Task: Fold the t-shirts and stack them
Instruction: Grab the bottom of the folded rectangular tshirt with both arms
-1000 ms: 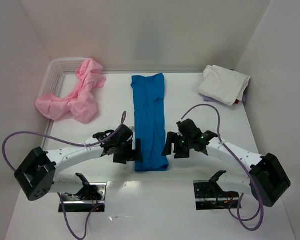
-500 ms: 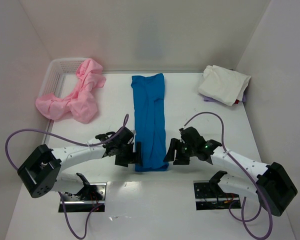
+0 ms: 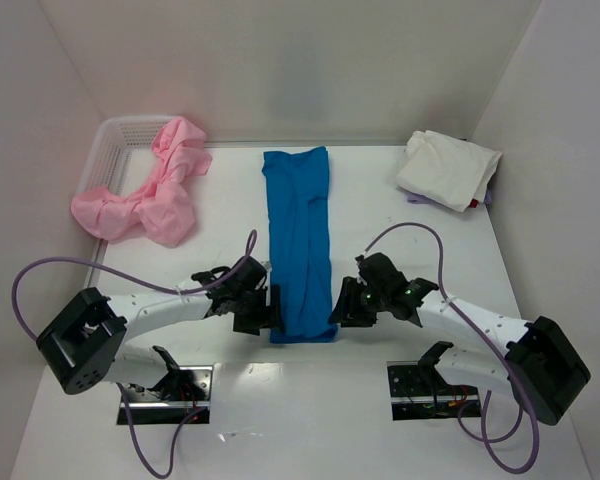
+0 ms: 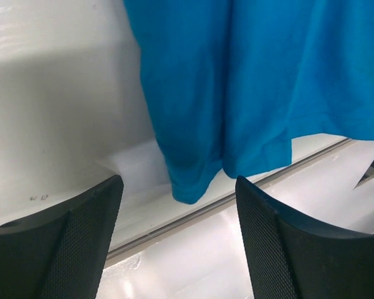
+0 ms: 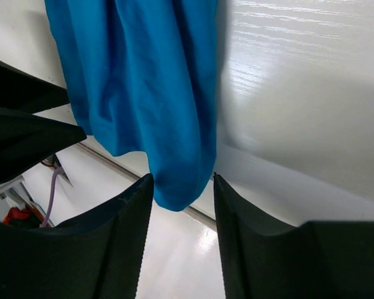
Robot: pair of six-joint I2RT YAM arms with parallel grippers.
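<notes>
A bright blue t-shirt (image 3: 300,240), folded into a long narrow strip, lies down the table's middle. My left gripper (image 3: 270,308) is open beside its near left corner; that corner (image 4: 190,187) hangs between the wide-apart fingers in the left wrist view. My right gripper (image 3: 338,305) is open at the near right corner; the blue corner (image 5: 181,187) sits at the mouth of its jaws, not clamped. A crumpled pale pink t-shirt spills from the basket at the back left. A folded cream-white t-shirt (image 3: 447,168) lies at the back right.
A white lattice basket (image 3: 120,135) stands at the back left against the wall. White walls close in the table on three sides. Purple cables loop from both arms. Two mounting plates (image 3: 425,390) sit at the near edge.
Both grippers have lowered slightly at the near corners of the blue t-shirt. The right gripper now has the corner between its fingers. The shirts have not moved.
</notes>
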